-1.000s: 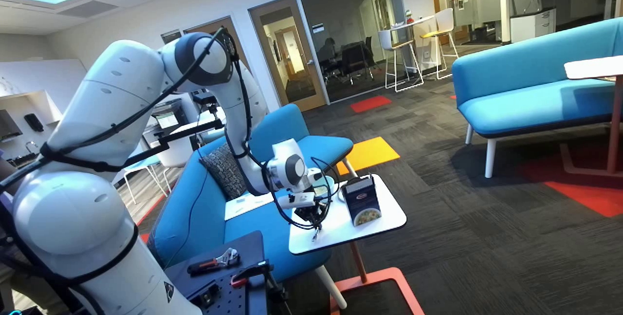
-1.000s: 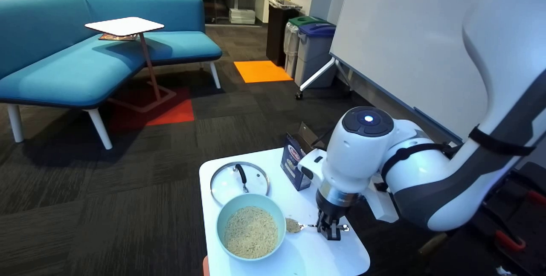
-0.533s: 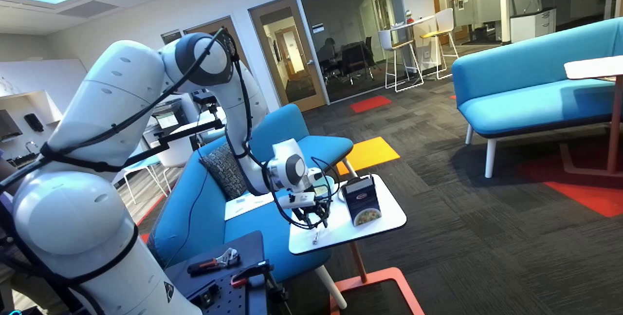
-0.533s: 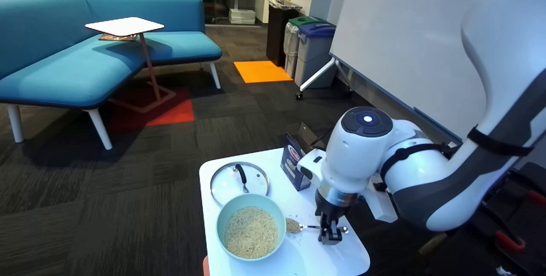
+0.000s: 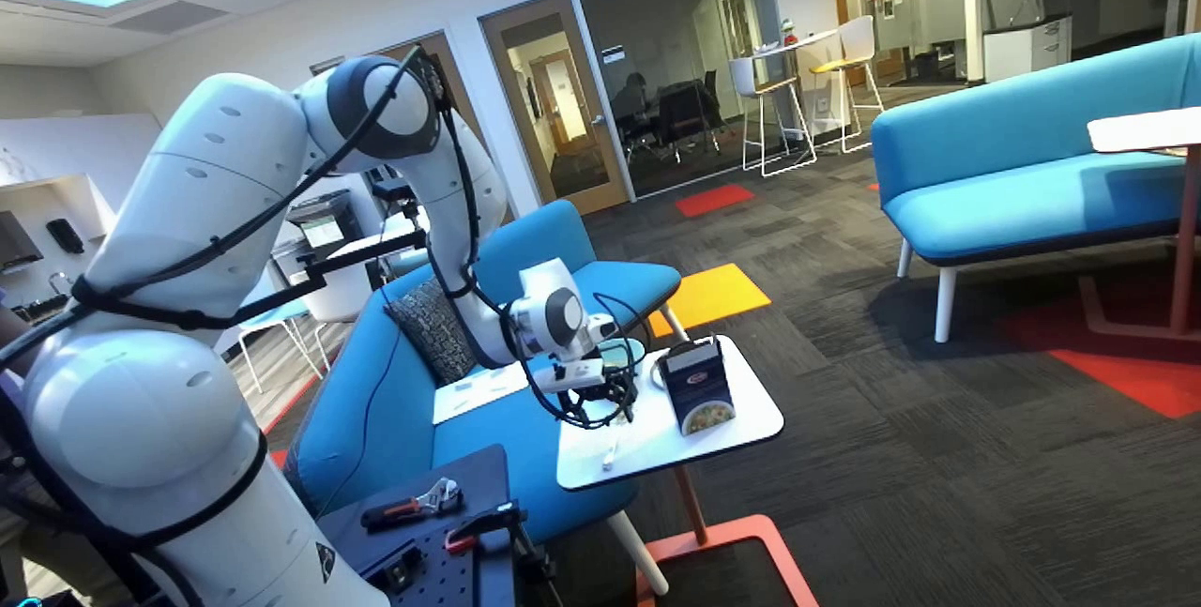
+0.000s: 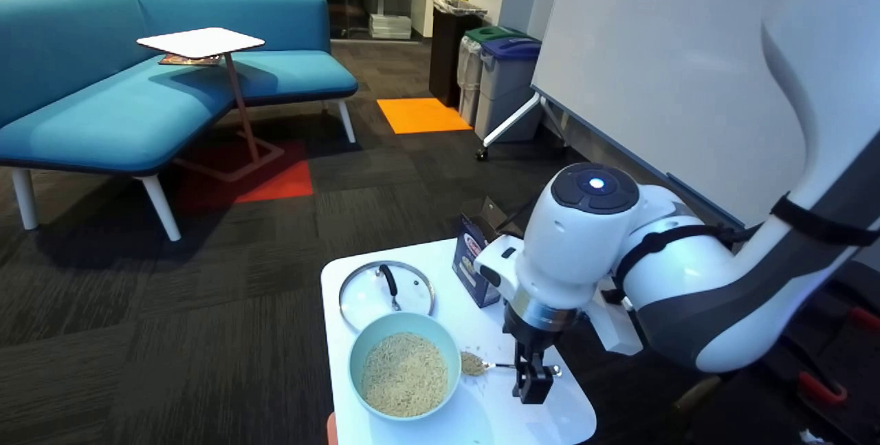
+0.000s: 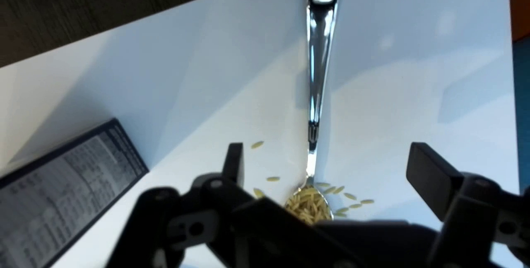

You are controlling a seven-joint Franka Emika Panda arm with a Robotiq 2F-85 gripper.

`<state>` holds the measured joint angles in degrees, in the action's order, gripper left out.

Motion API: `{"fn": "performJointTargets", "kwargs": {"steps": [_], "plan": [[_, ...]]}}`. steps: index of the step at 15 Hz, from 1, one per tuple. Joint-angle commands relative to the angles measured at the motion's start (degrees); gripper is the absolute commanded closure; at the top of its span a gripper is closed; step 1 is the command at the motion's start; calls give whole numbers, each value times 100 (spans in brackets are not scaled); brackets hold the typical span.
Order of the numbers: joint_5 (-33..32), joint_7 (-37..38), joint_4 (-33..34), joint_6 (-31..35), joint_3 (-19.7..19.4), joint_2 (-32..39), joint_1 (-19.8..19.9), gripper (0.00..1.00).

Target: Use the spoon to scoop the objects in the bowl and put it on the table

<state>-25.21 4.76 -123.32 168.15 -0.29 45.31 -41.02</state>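
On the white table (image 6: pixel 495 424) lies a silver spoon (image 7: pixel 319 52), its handle towards the table edge. Small pale grains (image 7: pixel 310 206) fill its scoop, and several more are scattered beside it. My gripper (image 7: pixel 327 166) hovers above the spoon with its fingers (image 7: pixel 430 181) spread wide on either side, touching nothing. The arm partly covers the far end of the scoop in the wrist view. The pale blue-green bowl (image 6: pixel 405 322), holding many of the same grains, stands just beyond the scoop. In an exterior view the bowl (image 5: pixel 621 350) is partly behind the gripper.
A dark blue pasta box (image 6: pixel 474 263) stands upright at the table's edge, beside the arm. Behind the bowl lies a glass lid (image 6: pixel 364 294) with a black handle. A blue sofa (image 5: pixel 525 443) runs along the table's side.
My gripper has opened and let go of the spoon handle, then risen a little off it. The spoon stays lying on the table with its grains.
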Motion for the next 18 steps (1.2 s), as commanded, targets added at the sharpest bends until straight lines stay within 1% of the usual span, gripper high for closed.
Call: {"fn": "performJointTargets", "kwargs": {"steps": [1, 6, 12, 13, 14, 18], "plan": [[60, -131, -534, -287, -41, -735, -181, 0], [3, -44, -1161, -679, 16, -1619, -281, 0], [-59, -72, -1572, -1204, 302, -2377, -78, 0], [-83, -96, -1584, -1255, 362, -2430, -36, 0], [-129, 63, -1342, -1090, 350, -2088, -50, 0], [-145, 65, -1425, -1167, 431, -2228, 17, 0]]}}
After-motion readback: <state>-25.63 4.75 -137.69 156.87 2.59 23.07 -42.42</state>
